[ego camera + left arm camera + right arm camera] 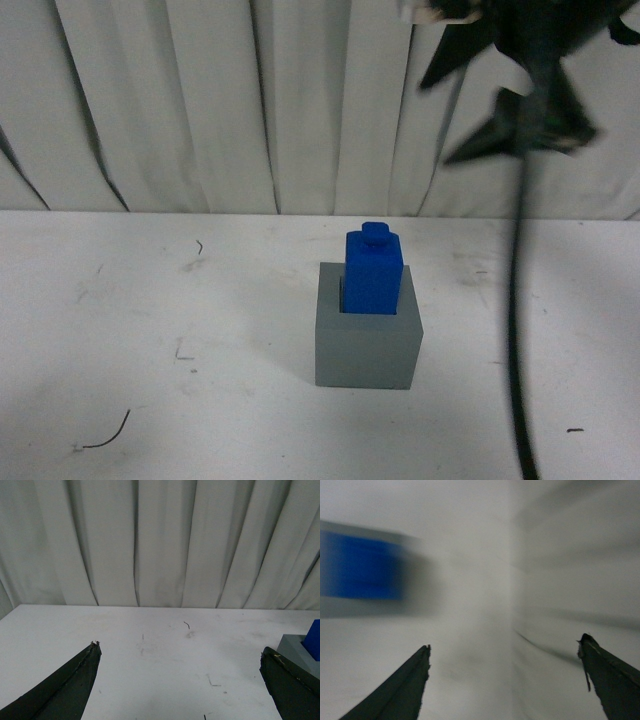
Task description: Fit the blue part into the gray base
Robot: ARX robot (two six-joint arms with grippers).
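The blue part (374, 270) stands upright in the recess of the gray base (367, 345) on the white table, its round knob on top. My right gripper (435, 125) hangs open high above and to the right of them, holding nothing. The right wrist view is motion-blurred: the blue part (362, 565) is a smear off to one side of the open right gripper (505, 644). In the left wrist view my left gripper (179, 650) is open over bare table, with the gray base (295, 647) and blue part (315, 639) at the frame's edge, beside one fingertip.
A black cable (520, 350) hangs from the right arm down across the table's right side. The white table (150, 300) carries scuff marks and a short dark wire scrap (105, 435). A pleated white curtain (200, 100) closes the back.
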